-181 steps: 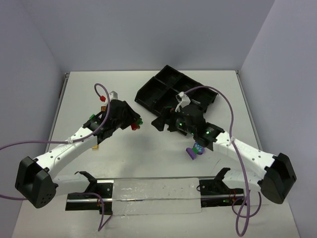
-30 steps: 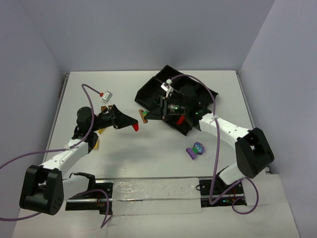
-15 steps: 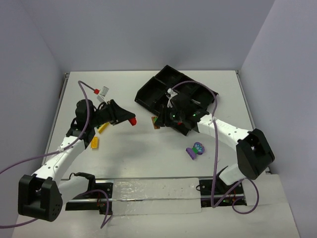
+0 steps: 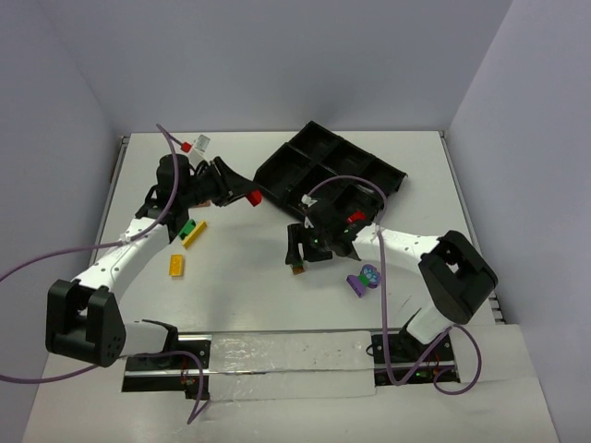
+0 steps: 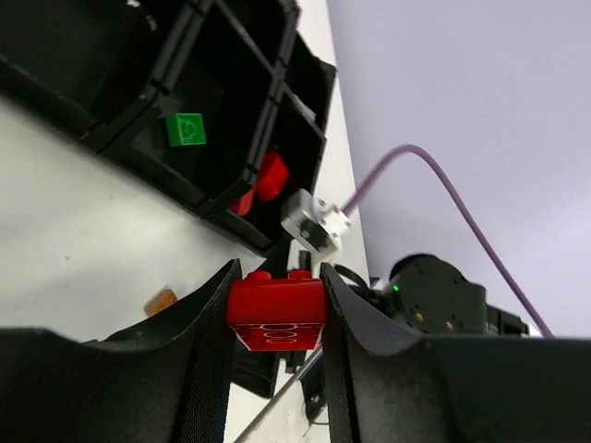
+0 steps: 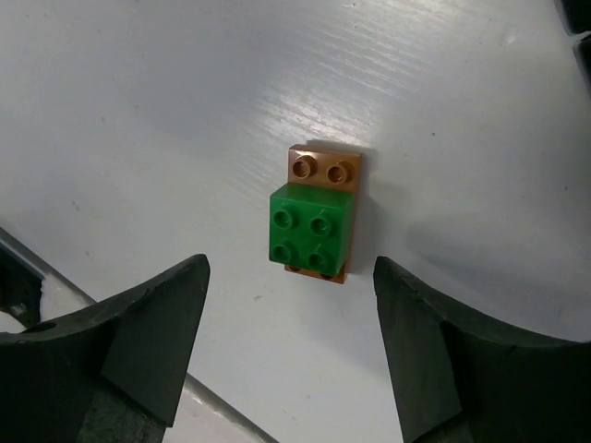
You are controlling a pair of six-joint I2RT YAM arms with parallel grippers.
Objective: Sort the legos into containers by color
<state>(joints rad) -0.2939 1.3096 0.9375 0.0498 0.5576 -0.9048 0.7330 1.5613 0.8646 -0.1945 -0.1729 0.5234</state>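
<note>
- Since half a second ago: the left gripper (image 4: pixel 247 195) has swung up from mid-table to just beside the left corner of the tray (image 4: pixel 277 171), carrying its red brick (image 5: pixel 275 309). The right gripper (image 6: pixel 291 269) has come away from the tray toward the near part of the table (image 4: pixel 240 305).
- Left fingers are clamped on two sides of the red brick, which is held in the air.
- Right fingers are spread wide and hold nothing. Flat on the table between them is a green brick (image 6: pixel 311 231) stacked on a brown-orange brick (image 6: pixel 322 166), touching neither finger.
- Top view: that stack is almost hidden under the right gripper, with only a brown sliver showing. The right arm also covers the tray's near compartments.
- Left wrist view: the tray is cut off at the top and left. One compartment holds a green piece (image 5: pixel 185 129). The next holds red pieces (image 5: pixel 263 180), partly behind the wall; one or two, cannot tell.
- Other compartments are dark and their contents unreadable.
- Loose on the table: a purple flower piece (image 4: pixel 369 274) joined to a purple brick (image 4: pixel 355 285), right of the stack. At left are a yellow brick (image 4: pixel 175 265), a second yellow brick (image 4: pixel 195 233) and a small green block (image 4: pixel 186 227).
</note>
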